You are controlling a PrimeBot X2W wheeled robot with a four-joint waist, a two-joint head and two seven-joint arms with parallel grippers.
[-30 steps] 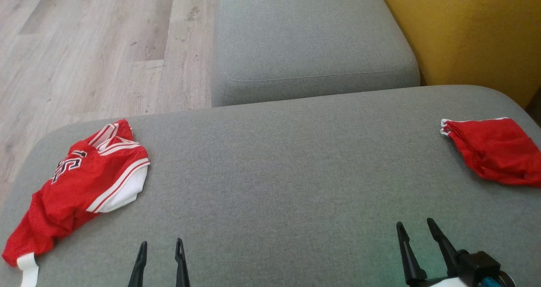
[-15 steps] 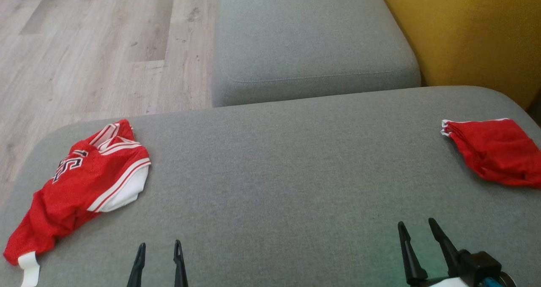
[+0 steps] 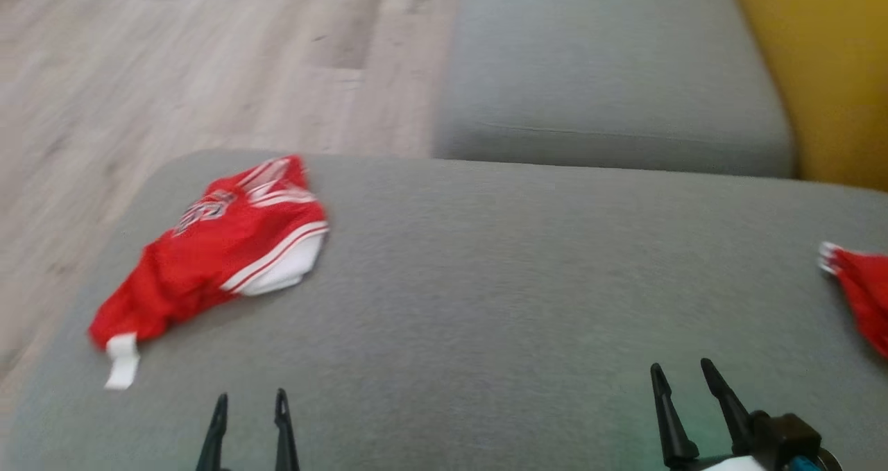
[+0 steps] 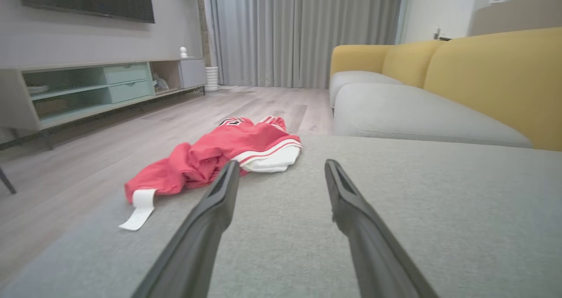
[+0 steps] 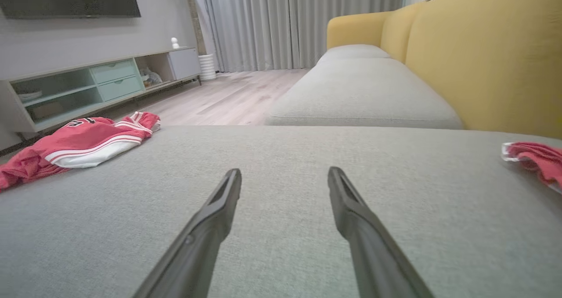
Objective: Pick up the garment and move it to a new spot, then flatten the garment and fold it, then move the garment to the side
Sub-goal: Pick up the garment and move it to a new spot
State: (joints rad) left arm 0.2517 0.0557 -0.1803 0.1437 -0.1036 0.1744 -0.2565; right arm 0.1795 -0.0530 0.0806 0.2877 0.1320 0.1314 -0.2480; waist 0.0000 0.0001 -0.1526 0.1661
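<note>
A crumpled red garment (image 3: 222,249) with white stripes and a white label strip lies at the left end of the grey sofa cushion (image 3: 499,277); it shows in the left wrist view (image 4: 219,151) and the right wrist view (image 5: 83,142) too. My left gripper (image 3: 250,405) stands open over the cushion's near edge, below and right of that garment, nothing between its fingers. In the left wrist view the garment lies ahead and left of the left gripper (image 4: 281,168). My right gripper (image 3: 683,374) is open over bare cushion, as the right wrist view confirms (image 5: 284,175).
A second red cloth (image 3: 860,290) lies at the cushion's right edge, seen also in the right wrist view (image 5: 533,157). Another grey seat cushion (image 3: 610,89) and the yellow sofa back (image 3: 825,69) are beyond. Wooden floor (image 3: 173,75) and a low TV cabinet (image 4: 88,87) lie left.
The head view has swung left, so the red garment now sits nearer the middle and the right cloth is at the frame edge. Both grippers stay open and are moving.
</note>
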